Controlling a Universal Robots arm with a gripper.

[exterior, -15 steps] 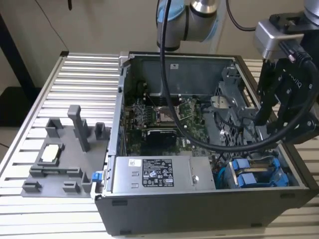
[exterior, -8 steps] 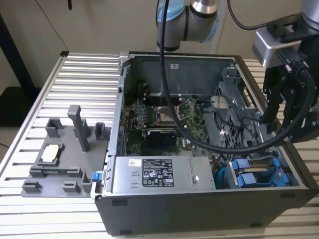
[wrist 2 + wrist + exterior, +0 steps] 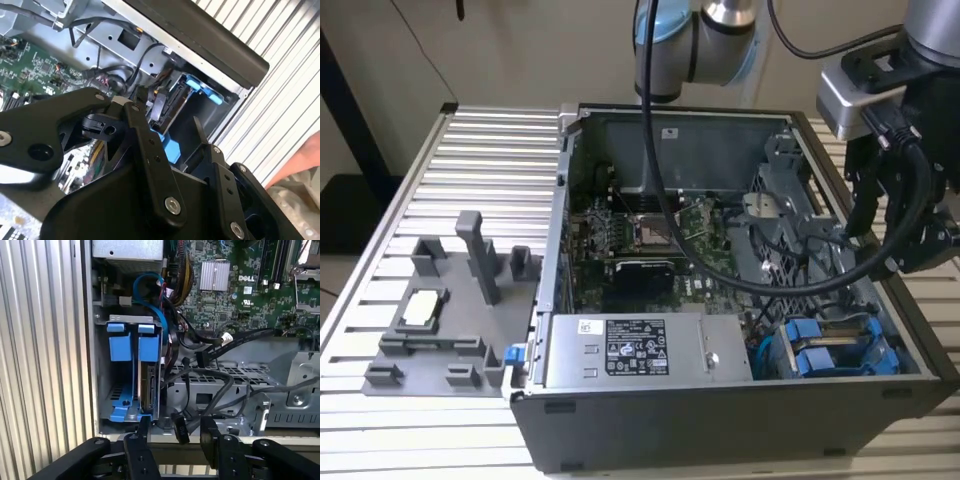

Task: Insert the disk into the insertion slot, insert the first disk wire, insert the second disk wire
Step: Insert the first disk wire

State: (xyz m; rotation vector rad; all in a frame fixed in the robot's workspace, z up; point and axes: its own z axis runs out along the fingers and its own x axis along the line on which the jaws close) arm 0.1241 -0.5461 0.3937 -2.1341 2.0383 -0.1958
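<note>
The disk (image 3: 148,386) stands on edge in its blue carrier frame (image 3: 148,342) inside the grey insertion slot (image 3: 131,318), next to a second blue frame (image 3: 120,342). In the exterior view the blue frames (image 3: 832,352) sit in the case's near right corner. My gripper (image 3: 175,425) hovers open just outside the case wall, in line with the bay. A loose black wire connector (image 3: 180,428) hangs in the gap between the fingers, apart from both. In the second wrist view the gripper (image 3: 167,107) points at the bay with a blue frame showing between its fingertips. The arm (image 3: 918,245) hangs over the case's right edge.
Black cables, one with a connector (image 3: 202,359), cross the perforated grey cage (image 3: 225,390). A blue cable (image 3: 145,282) loops above the bay. The power supply (image 3: 630,350) and motherboard (image 3: 650,240) fill the case. A grey fixture plate (image 3: 440,320) lies at the exterior view's left on the ribbed table (image 3: 490,150).
</note>
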